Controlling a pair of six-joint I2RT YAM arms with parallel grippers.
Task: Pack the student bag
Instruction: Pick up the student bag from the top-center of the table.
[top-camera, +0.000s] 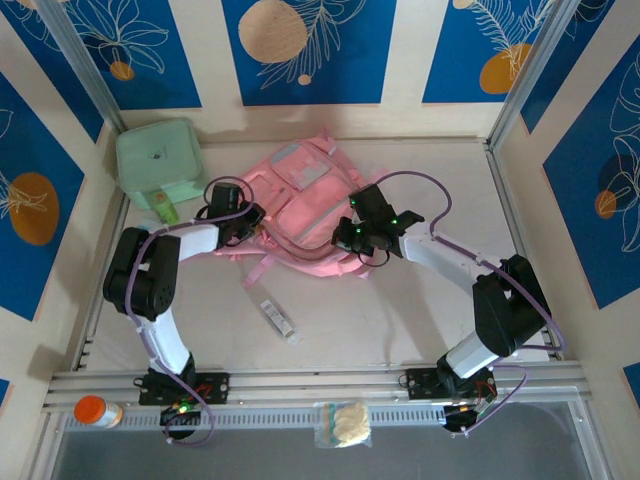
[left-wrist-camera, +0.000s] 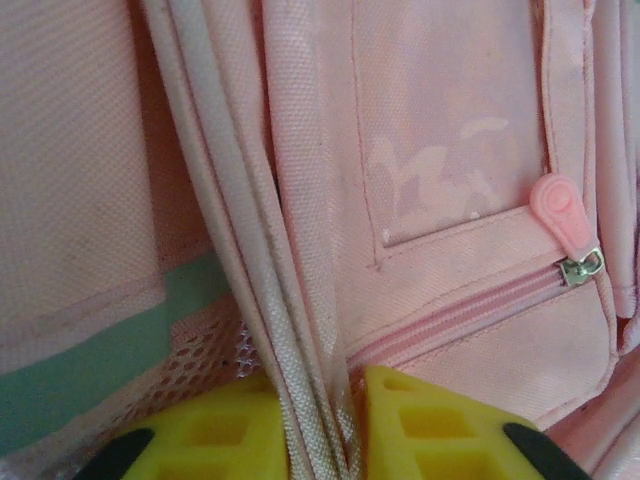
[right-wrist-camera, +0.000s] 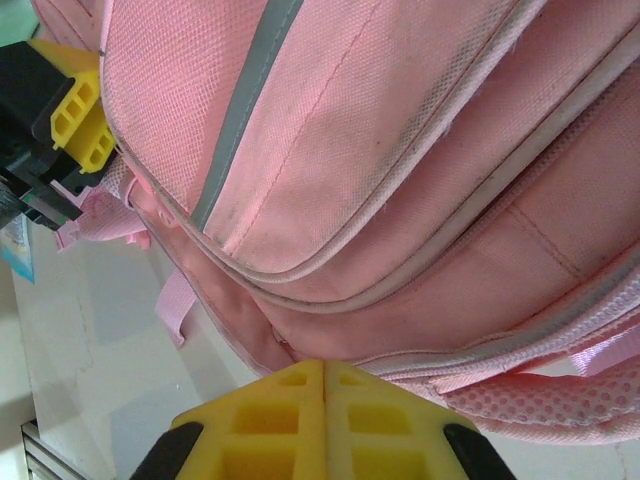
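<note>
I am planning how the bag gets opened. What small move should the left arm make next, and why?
Probably raise the left gripper slightly, to test its hold. Its yellow fingers stand on both sides of a piped fold of the student bag, which fills the gap between them. The right gripper, shut, sits at the bag's opposite side, so it might steady it.

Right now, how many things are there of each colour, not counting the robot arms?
Pink: 1, the student bag
Green: 2, the soft case and a small item beside it
White: 1, a flat packet
Orange: 1, an orange-capped jar
Clear: 1, a snack pouch
Light blue and white: 1, a packet by the left arm
Total: 7
</note>
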